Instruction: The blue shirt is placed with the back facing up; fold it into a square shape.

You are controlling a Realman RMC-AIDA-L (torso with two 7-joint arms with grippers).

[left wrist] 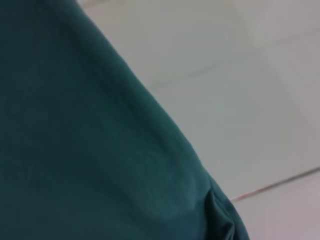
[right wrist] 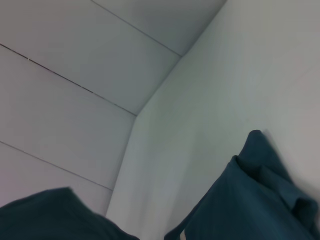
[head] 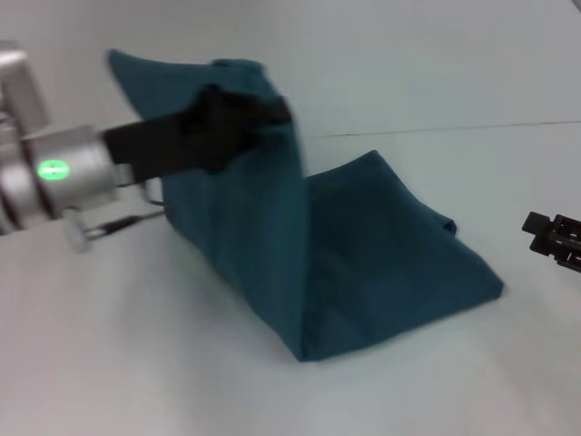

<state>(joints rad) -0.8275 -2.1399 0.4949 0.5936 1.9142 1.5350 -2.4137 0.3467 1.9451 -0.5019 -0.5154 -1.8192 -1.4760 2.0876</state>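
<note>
The blue shirt [head: 363, 263] is partly lifted off the white table [head: 136, 363]. Its upper part hangs high at the left, and the rest slopes down to a folded heap lying on the table at the right. My left gripper [head: 272, 111] reaches in from the left and is shut on the raised cloth near its top edge. The left wrist view is mostly filled with the shirt's fabric [left wrist: 75, 150]. My right gripper [head: 554, 241] sits low at the far right edge, apart from the shirt. The right wrist view shows the shirt [right wrist: 250, 200] from the side.
White table surface lies in front of the shirt and to its left. A thin seam line [head: 472, 127] crosses the surface behind the shirt. Pale wall panels [right wrist: 75, 100] show in the right wrist view.
</note>
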